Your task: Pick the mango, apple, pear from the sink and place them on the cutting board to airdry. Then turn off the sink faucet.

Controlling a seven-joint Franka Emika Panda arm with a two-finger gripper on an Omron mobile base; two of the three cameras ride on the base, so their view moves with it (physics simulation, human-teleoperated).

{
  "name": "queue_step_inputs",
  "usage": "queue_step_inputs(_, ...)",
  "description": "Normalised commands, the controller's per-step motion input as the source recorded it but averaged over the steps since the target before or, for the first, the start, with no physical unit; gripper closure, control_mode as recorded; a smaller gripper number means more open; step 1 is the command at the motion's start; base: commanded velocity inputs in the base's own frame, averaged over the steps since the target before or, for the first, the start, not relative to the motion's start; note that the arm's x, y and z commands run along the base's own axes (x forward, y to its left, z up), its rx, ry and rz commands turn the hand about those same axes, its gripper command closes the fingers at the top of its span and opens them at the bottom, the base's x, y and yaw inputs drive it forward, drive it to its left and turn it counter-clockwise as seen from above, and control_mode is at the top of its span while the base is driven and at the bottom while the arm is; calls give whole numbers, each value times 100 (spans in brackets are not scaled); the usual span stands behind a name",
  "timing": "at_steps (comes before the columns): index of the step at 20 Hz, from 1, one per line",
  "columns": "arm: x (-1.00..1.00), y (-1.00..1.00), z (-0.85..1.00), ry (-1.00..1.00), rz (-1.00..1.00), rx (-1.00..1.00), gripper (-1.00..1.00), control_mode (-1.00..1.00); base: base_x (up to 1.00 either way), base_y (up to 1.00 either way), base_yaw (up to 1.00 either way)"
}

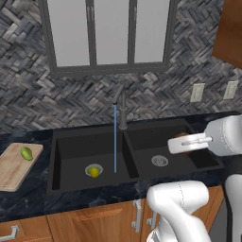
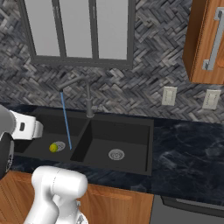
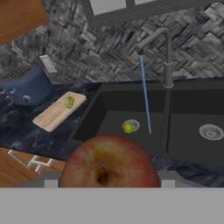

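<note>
Red-and-yellow apple (image 3: 108,161) sits right up against the hand camera, between our pincer (image 3: 106,183) fingers, so we read the pincer as partly closed and gripping the apple. Beyond the pincer and below it lies the black sink (image 1: 71,146); a small yellow-green fruit (image 1: 94,172) rests on the left basin's drain, with a thin blue water stream (image 1: 115,139) falling just beside it from the sink faucet (image 1: 122,111). Farther off to the pincer's left, the cutting board (image 1: 12,168) lies on the dark surface (image 2: 188,142) with a green fruit (image 1: 26,152) on it. A blue toaster (image 3: 24,85) stands past the board.
</note>
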Motion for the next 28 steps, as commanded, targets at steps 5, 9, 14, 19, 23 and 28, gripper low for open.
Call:
queue_step_inputs(5,-18,65,0,-1,2,0,100,-100,0,0,0)
queue_step_inputs(9,0,61,0,0,2,0,100,-100,0,0,0)
queue_step_inputs(14,5,46,0,3,4,0,100,-100,0,0,0)
queue_step_inputs(19,10,46,0,3,3,0,100,-100,0,0,0)
queue_step_inputs(23,8,50,4,0,0,0,100,-100,0,0,0)
queue_step_inputs(28,14,57,0,1,0,0,100,-100,0,0,0)
